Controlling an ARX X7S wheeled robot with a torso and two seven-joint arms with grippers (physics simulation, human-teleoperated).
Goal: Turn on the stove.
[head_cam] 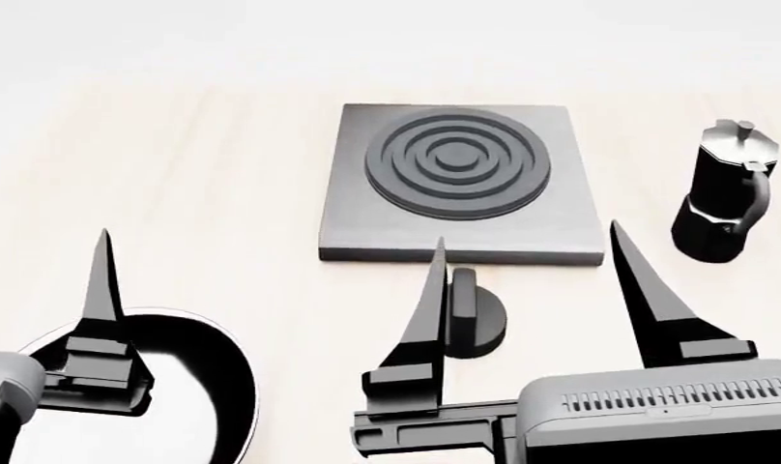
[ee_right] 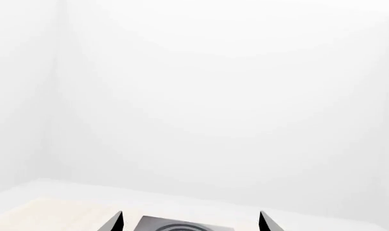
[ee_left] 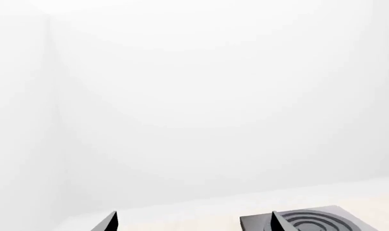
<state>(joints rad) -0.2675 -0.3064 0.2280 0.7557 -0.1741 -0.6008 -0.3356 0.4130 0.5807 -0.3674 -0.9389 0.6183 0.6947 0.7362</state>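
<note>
Stove: flat square brushed-grey metal slab (head_cam: 364, 227) with raised dark concentric-ring burner (head_cam: 458, 160), lying flat on pale wood-grain tabletop (head_cam: 210, 174), centre of head view. Small black round knob with upright ridge (head_cam: 468, 311) just in front of slab's near edge, separate from slab.

Right gripper (head_cam: 526, 261): black, two long pointed fingers spread wide apart, gripping nothing. Left-hand finger (head_cam: 423, 319) just beside knob in head view, overlapping its left edge; contact not determinable. Right-hand finger (head_cam: 649, 295) well clear of knob. Slab's near edge visible between the fingertips. In right wrist view, only both fingertips and the slab's edge (ee_right: 181, 224) at frame edge, rest white wall.

Left gripper (head_cam: 104, 280): only one black pointed finger visible in head view, above black round frying pan (head_cam: 197, 377) at near left. In left wrist view, two fingertips (ee_left: 111, 222) set well apart, nothing between them; slab (ee_left: 310, 220) partly behind one tip.

Black faceted moka pot (head_cam: 723, 193) upright, right of slab, not touching it.
</note>
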